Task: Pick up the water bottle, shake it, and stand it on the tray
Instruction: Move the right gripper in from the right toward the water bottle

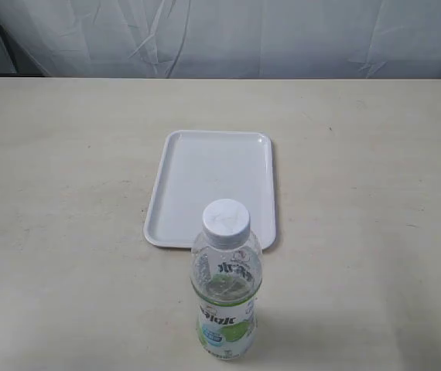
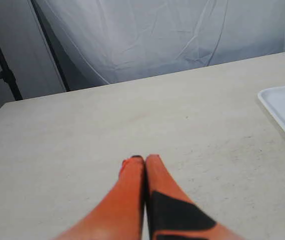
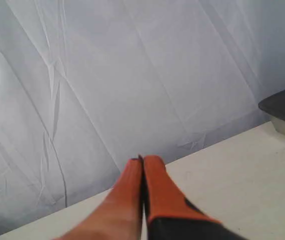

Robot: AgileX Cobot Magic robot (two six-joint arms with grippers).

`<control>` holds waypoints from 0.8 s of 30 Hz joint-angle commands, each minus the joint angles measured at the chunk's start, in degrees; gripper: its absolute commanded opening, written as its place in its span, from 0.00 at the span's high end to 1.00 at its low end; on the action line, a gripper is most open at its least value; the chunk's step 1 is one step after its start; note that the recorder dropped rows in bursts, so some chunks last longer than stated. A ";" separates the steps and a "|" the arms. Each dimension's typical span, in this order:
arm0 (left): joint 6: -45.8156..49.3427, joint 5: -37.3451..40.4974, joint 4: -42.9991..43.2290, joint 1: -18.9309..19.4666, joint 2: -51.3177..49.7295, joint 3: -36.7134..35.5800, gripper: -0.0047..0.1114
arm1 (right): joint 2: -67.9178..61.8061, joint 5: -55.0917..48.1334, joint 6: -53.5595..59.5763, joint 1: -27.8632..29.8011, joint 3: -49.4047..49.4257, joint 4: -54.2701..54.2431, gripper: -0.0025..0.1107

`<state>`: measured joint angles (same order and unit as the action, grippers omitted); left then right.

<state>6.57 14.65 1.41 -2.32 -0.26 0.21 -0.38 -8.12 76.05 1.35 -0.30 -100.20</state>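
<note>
Clear plastic, white cap, green-and-blue label: we find the bottle [image 1: 225, 290] upright on the table [image 1: 66, 232], long axis vertical, near the white tray [image 1: 205, 166], off one short end. Neither wrist view shows it, so we cannot say which arm is nearer. The left gripper [image 2: 139, 158] and right gripper [image 3: 141, 159] both sit pinched together, empty.

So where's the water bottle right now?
In the exterior view the water bottle stands upright on the table, at the bottom middle. It is just nearer the camera than the white tray, not on it.
</note>
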 commanded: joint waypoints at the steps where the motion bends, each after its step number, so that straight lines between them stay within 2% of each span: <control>1: 0.00 -0.54 -0.19 -0.02 0.26 -0.21 0.96 | 0.38 -6.94 -11.87 0.21 0.30 0.25 0.96; 2: -0.13 -0.54 -0.19 -0.02 0.26 -0.21 0.96 | 0.38 -10.00 -17.32 0.21 0.30 0.25 0.96; 3: -0.11 -0.54 -0.19 -0.02 0.26 -0.21 0.96 | 0.38 -18.69 -23.18 0.21 0.30 0.25 0.96; 4: -0.11 -0.54 -0.19 -0.02 0.26 -0.21 0.96 | 0.38 -22.82 -23.05 0.21 0.30 0.25 0.96; 5: -0.11 -0.54 -0.19 -0.02 0.26 -0.21 0.96 | 0.38 -34.92 -21.96 0.21 0.30 0.25 0.96; 7: -0.11 -0.54 -0.19 -0.02 0.26 -0.21 0.96 | 0.38 -47.29 -17.12 0.21 -1.26 0.25 0.96; 8: -0.11 -0.54 -0.19 -0.02 0.26 -0.21 0.96 | 0.38 -47.78 -16.72 0.21 -1.68 0.25 0.96; 11: -0.02 -0.54 -0.19 -0.02 0.26 -0.21 0.96 | 0.38 -40.80 -16.50 -1.16 -2.99 0.25 0.96; 13: -0.02 -0.54 -0.19 -0.02 0.26 -0.21 0.96 | 0.12 -39.79 -12.74 -1.83 -3.13 0.25 0.96; 14: -0.02 -0.54 -0.19 -0.02 0.26 -0.21 0.96 | -1.72 -39.64 -12.59 -2.12 -4.24 2.84 0.96; 16: -0.02 -0.54 -0.19 -0.02 0.26 -0.21 0.96 | -7.59 -39.64 -15.78 -2.12 -8.61 17.74 0.96; 18: -0.02 -0.54 -0.19 -0.02 0.26 -0.21 0.96 | -12.79 -39.64 -18.24 -2.12 -11.76 24.98 0.96; 24: -0.02 -0.54 -0.19 -0.02 0.26 -0.21 0.96 | -28.32 -42.87 -20.13 -2.12 -20.01 38.74 0.98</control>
<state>6.57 14.65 1.41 -2.32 -0.26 0.21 -22.93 -48.62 57.16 -0.56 -17.56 -68.54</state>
